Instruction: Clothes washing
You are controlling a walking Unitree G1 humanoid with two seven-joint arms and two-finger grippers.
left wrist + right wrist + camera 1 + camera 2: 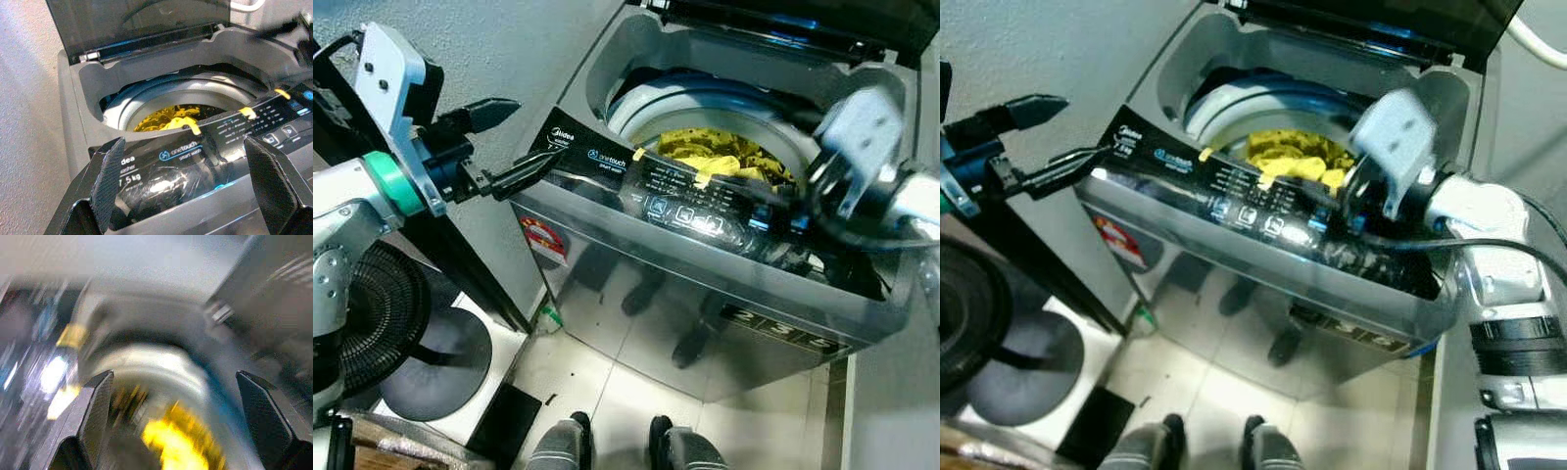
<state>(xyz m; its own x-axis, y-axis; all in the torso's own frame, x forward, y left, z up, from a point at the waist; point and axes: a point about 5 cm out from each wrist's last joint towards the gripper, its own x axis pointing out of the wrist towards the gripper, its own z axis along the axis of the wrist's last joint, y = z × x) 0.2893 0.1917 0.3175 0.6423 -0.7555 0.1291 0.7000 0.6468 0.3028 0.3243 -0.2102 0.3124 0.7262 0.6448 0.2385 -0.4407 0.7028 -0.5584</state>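
The left gripper [193, 183] has its two black fingers [110, 181] spread wide apart, framing the dark control panel [195, 156] of a grey top-loading washing machine [78, 112] just beyond them. Past the panel, the round drum [195, 100] holds a yellow garment [164, 117], with small yellow tabs [248, 112] along the panel's edge. The dark lid [137, 19] stands raised behind the drum.

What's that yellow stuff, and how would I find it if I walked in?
Find the grey top-loading washing machine standing against the wall with its lid raised. Look down past the black control panel into the round drum. The yellow clothing lies crumpled there, the only bright colour among grey and black.
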